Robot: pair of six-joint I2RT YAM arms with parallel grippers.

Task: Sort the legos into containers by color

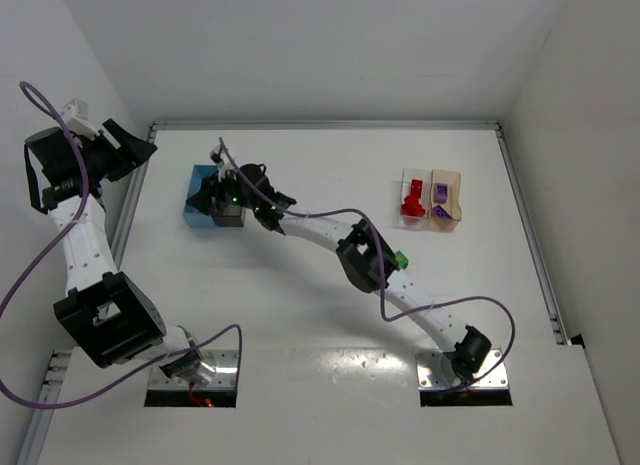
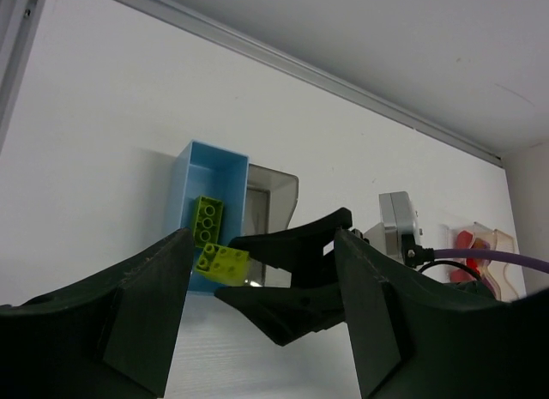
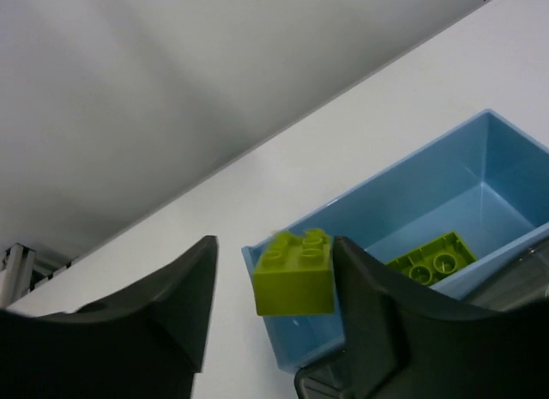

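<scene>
My right gripper (image 3: 274, 244) hangs over the near end of the light blue bin (image 3: 412, 189). Its jaws stand open. A lime-green lego (image 3: 294, 279) sits loose between them, against one finger and well apart from the other. A flat green lego (image 3: 431, 257) lies in the blue bin. From above, the right gripper (image 1: 222, 190) covers part of the blue bin (image 1: 200, 200). My left gripper (image 1: 135, 145) is raised at the far left, open and empty. The left wrist view shows the lime lego (image 2: 221, 263) at the tips of the right gripper's fingers.
A dark grey bin (image 2: 274, 189) stands against the blue one. At the right, a clear bin (image 1: 411, 207) holds red legos and a tan bin (image 1: 444, 200) holds purple ones. A green lego (image 1: 403, 258) lies by the right arm.
</scene>
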